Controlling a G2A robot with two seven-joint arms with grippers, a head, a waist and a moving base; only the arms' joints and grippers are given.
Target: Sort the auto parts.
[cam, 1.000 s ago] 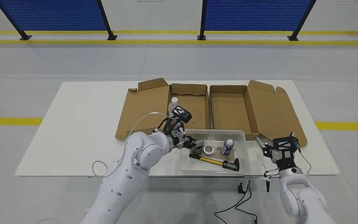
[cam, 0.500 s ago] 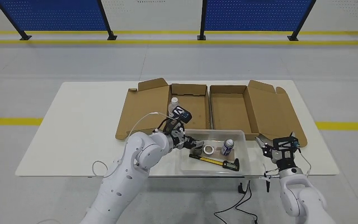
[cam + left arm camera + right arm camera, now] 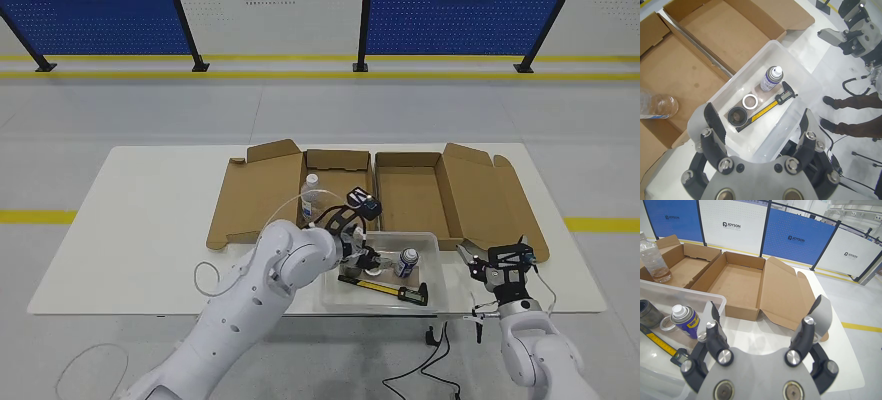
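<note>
Parts are located in the clear bin (image 3: 745,69) at the table (image 3: 130,230) front edge, w/ L box (image 3: 335,195) and R box (image 3: 405,200) behind it. Inside are a dark steel bushing (image 3: 737,116), a silver ring (image 3: 750,101) just beside it, a spray can (image 3: 771,79) upright, and a caliper (image 3: 764,111) laid along the robot-side wall.

L claw (image 3: 759,115) is held wide open above the bin, nothing gripped. R claw (image 3: 765,308) is likewise spread and unloaded, beside the bin's R end.

- **Bushing:** judged heavy, rigid, smooth-walled; to be taken across outer dia., mid-height.
- **Ring:** judged light but flat on the floor, awkward to pinch.
- **Can:** judged light and tippy; to be taken mid-body.
- **Caliper:** judged stiff but delicate; beam near the head preferred.

Bushing bore and ring spacing are given from above by the L wrist view. Bushing and can heights are given side-on by the R wrist view, plus a bottle (image 3: 654,260) standing in the L box.
</note>
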